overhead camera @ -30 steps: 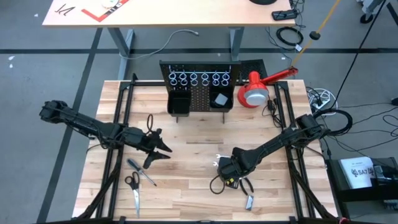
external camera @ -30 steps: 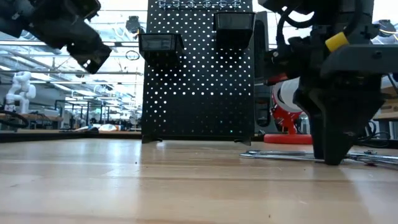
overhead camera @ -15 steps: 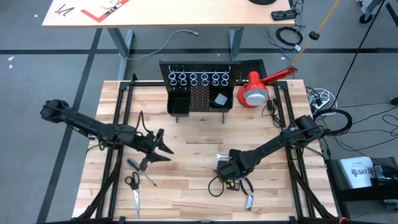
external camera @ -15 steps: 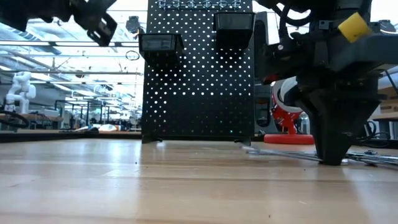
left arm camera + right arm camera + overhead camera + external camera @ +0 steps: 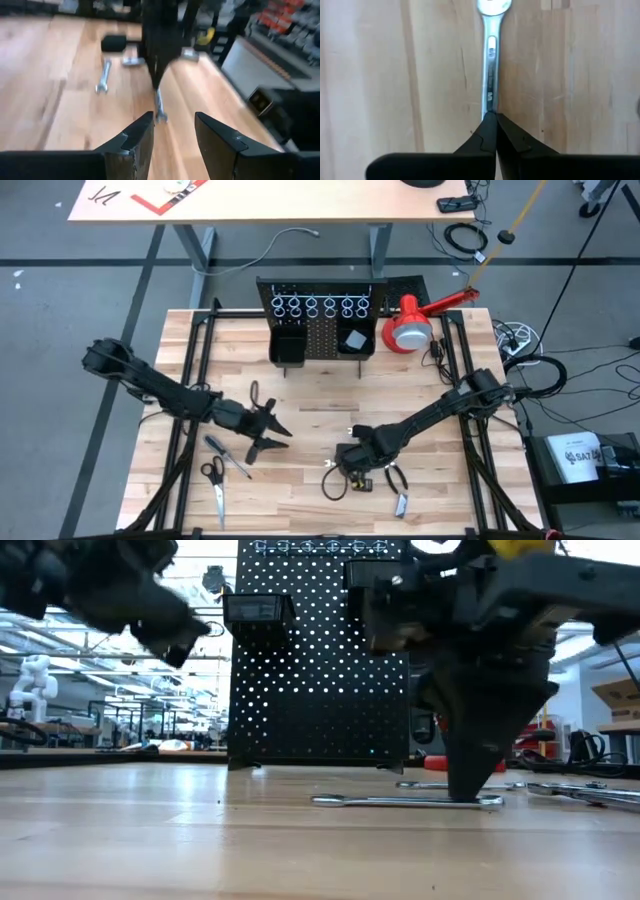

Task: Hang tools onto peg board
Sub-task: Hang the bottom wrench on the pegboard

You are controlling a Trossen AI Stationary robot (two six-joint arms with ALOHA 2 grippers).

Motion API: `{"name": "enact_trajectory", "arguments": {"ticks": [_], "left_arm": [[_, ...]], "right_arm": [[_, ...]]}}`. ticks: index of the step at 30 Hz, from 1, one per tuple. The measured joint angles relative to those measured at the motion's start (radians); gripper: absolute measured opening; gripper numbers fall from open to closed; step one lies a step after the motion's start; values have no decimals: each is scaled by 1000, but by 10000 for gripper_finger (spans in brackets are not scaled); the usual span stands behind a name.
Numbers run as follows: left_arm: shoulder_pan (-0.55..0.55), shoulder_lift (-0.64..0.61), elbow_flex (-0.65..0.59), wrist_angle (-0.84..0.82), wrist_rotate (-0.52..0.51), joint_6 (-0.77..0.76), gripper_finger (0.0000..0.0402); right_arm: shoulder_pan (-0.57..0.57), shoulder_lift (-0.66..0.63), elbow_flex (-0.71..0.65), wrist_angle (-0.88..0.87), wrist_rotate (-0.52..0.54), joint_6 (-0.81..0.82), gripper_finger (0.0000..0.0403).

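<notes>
Left side of the desk [image 5: 310,405]: black-handled scissors [image 5: 214,484] lie flat near the front-left edge, a thin screwdriver [image 5: 228,457] just beside them, slanted. Nothing lies on either.

Left tool [image 5: 268,432] hovers above the desk, just right of the screwdriver, pointing toward the centre. Its fingers [image 5: 137,141] stand partly apart with nothing between them. In the left wrist view a second small wrench [image 5: 102,77] lies farther off on the wood, with a black cylindrical piece [image 5: 114,43] beyond it.

Centre, front half of the desk: silver wrench [image 5: 408,801] lies flat on the wood. Right tool [image 5: 468,792] comes down on it from above, tips pinched tight on the shank near one end; the right wrist view shows the two fingers [image 5: 485,132] meeting on the shank, the wrench's open end [image 5: 493,6] beyond them. In the low view the wrench rests on the desk surface, both ends showing either side of the tips.

Just right of that: black-handled pliers [image 5: 395,477] and a small metal piece [image 5: 401,505] lie close in front of the right arm, near the front edge.

Back centre: peg board [image 5: 322,325] stands upright, silver rings [image 5: 320,306] in a row along its top, two black bins [image 5: 288,346] below. Well apart from the wrench, with open wood between them. Right of the board, a red-and-white lamp [image 5: 410,328] sits at the back corner.
</notes>
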Motion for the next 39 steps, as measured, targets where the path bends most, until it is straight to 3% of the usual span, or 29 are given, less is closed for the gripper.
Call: {"name": "enact_trajectory", "arguments": {"ticks": [11, 21, 33, 39], "left_arm": [[-33, 291, 121, 13, 38, 2, 152], [-33, 433, 217, 13, 83, 0, 152], [-44, 622, 368, -5, 51, -9, 152], [-45, 687, 413, -5, 10, -53, 152]], "right_arm": [[-19, 3, 2, 160, 10, -2, 3], [-33, 0, 4, 224, 23, -68, 1], [-32, -1, 6, 213, 39, -181, 0], [-20, -2, 6, 209, 40, -229, 37]]}}
